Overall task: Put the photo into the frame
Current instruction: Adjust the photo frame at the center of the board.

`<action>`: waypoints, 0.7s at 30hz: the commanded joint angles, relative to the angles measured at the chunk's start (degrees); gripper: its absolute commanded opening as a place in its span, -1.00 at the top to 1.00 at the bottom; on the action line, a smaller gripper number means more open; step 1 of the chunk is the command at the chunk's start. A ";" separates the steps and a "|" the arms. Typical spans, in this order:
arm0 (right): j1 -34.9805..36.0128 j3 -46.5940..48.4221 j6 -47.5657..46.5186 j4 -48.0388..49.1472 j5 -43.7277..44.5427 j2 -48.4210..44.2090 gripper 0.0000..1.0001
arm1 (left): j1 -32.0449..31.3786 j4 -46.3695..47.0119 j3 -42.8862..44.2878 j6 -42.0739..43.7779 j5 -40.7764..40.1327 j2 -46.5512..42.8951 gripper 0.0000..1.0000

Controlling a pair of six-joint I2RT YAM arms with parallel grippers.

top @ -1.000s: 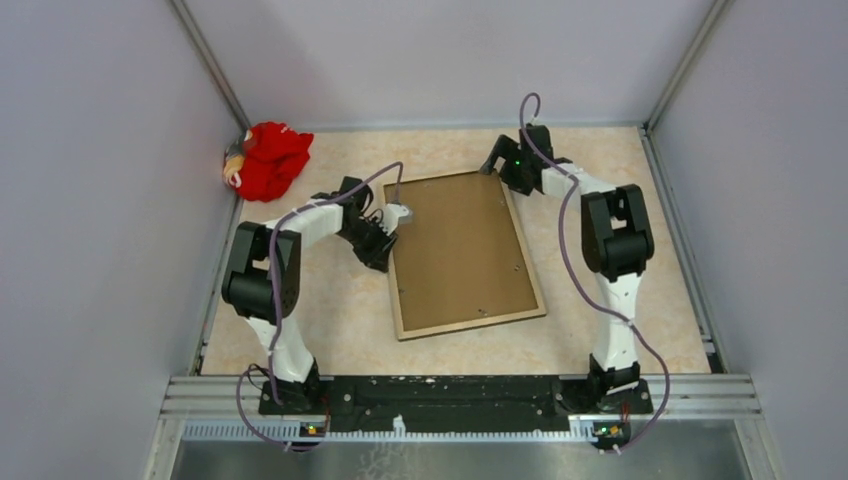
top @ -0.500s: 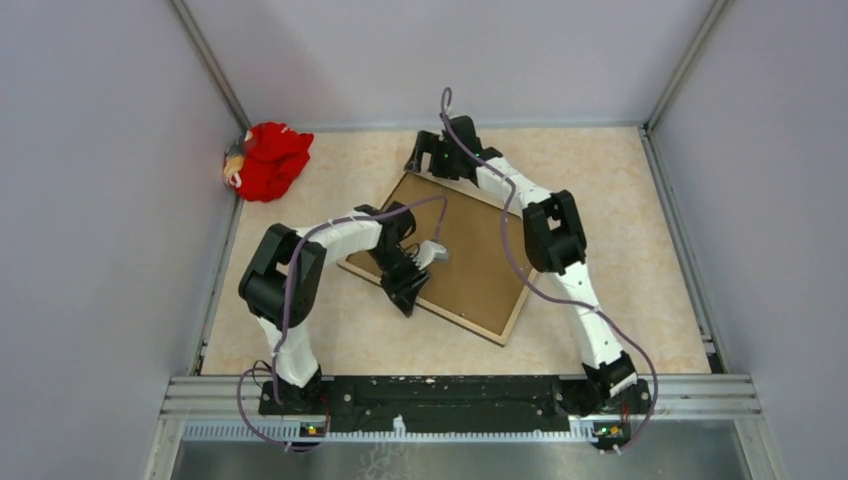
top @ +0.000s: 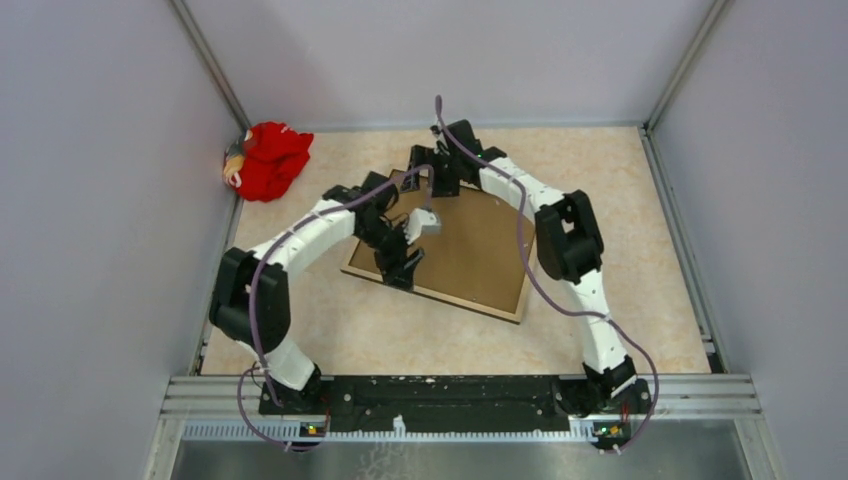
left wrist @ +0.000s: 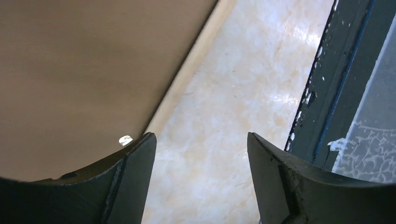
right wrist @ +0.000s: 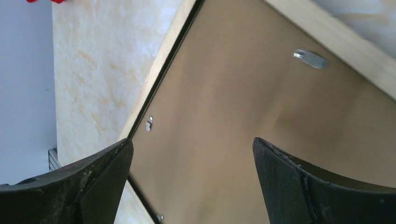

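The frame (right wrist: 336,36) lies back-up and askew in the middle of the table (top: 640,300). The left gripper (left wrist: 200,137) hangs released and empty at its near-left edge. The right gripper (right wrist: 192,141) is spread wide, empty, above its far corner.
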 commanded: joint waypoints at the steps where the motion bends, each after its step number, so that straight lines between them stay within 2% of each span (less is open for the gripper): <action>1: -1.90 -7.15 -0.68 5.68 3.57 -13.21 -0.97 | 9.35 -4.95 8.24 5.91 3.82 -5.03 -0.56; 3: -1.84 -11.28 0.06 8.30 3.56 -15.83 -0.97 | 15.02 -3.69 11.25 5.79 3.49 -4.08 -0.53; 6: -1.57 -18.12 3.04 13.52 2.69 -19.37 -0.97 | 23.02 0.13 14.80 2.18 2.92 0.46 -0.35; 11: 1.40 -25.50 5.54 18.61 3.42 -22.48 -0.92 | 32.92 -2.11 24.07 -4.54 10.53 16.35 -0.02; 14: 3.02 -29.27 6.78 21.54 3.87 -23.46 -0.84 | 35.15 -1.09 26.10 -7.20 13.93 22.06 0.08; 21: 4.65 -36.41 9.55 28.48 3.45 -24.90 -0.76 | 35.09 2.64 23.66 -8.69 17.91 25.59 0.13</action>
